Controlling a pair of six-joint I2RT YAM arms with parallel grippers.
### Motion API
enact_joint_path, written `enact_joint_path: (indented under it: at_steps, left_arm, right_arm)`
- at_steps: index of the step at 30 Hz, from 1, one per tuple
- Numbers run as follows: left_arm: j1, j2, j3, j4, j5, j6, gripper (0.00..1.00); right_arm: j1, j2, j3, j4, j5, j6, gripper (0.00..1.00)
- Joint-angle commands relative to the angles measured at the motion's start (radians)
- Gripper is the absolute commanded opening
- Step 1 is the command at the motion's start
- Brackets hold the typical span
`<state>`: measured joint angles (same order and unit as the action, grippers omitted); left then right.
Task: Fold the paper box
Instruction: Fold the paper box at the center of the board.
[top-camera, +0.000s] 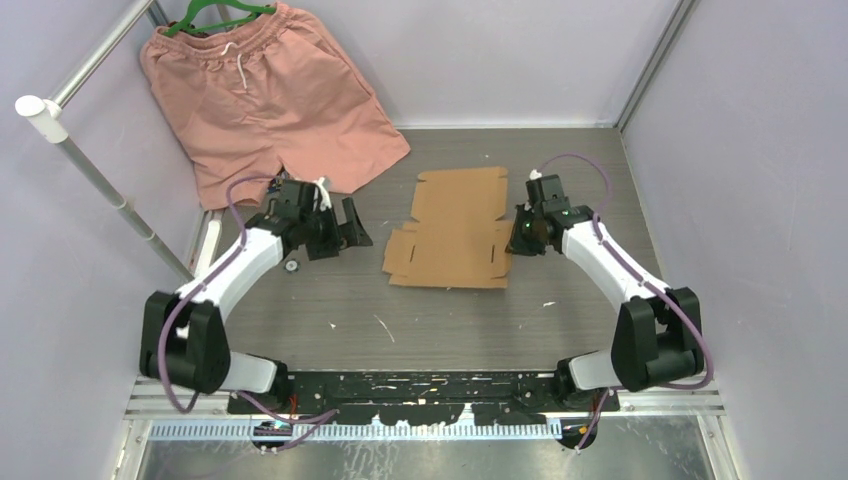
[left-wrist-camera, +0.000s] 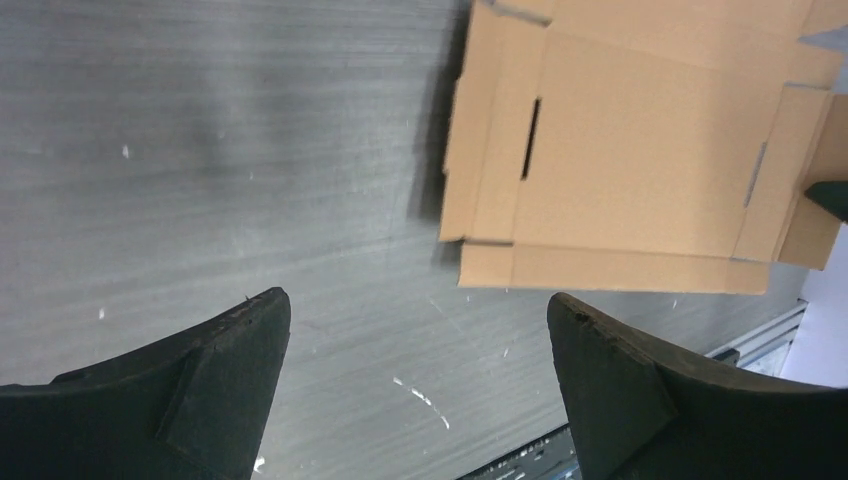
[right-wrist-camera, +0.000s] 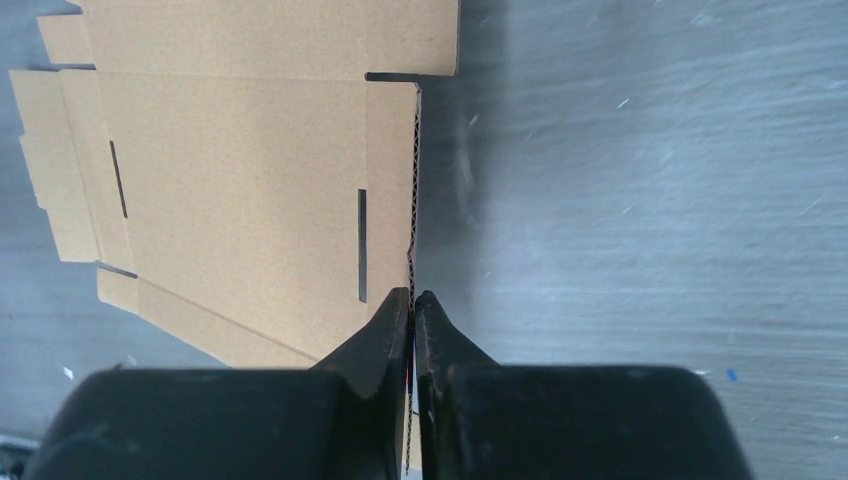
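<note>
Right wrist view: the right jaws are pinched together on the corrugated edge of the paper box (right-wrist-camera: 240, 190), whose flat sheet spreads ahead and to their left above the tabletop (right-wrist-camera: 650, 200). The left jaws stand wide apart, holding nothing, with the sheet ahead to their right, untouched.

paper box (left-wrist-camera: 640, 150) cropped, hanger (top-camera: 187, 22) top cut off

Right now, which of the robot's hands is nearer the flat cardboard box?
The right. The right hand is pinched shut on the paper box at its right edge; the left hand hangs open off its left side, not touching.
</note>
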<state>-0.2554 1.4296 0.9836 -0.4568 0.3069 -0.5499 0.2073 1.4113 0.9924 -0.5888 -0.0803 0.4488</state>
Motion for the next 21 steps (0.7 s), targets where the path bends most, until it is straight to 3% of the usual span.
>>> enact_joint_path:
  at_steps: [1,7,12,21]
  left_arm:
    - [-0.005,-0.181,-0.072,-0.013,-0.011,-0.043,1.0]
    - [-0.035,-0.411,-0.154,-0.139,-0.084,-0.092,1.0]
    - [-0.095,-0.553,-0.216,-0.203,-0.185,-0.159,1.0]
    - [-0.239,-0.587,-0.307,-0.135,-0.313,-0.258,1.0]
  right_arm:
    - [0.098,-0.096,-0.033,-0.044,-0.014,0.009,0.1]
    - [0.238,-0.129,-0.047,-0.082,0.038,0.052,0.1]
    - [0.264,-0.15,-0.095,-0.056,0.076,0.091,0.1]
    - [0.266,-0.16,-0.187,0.027,0.039,0.128,0.1]
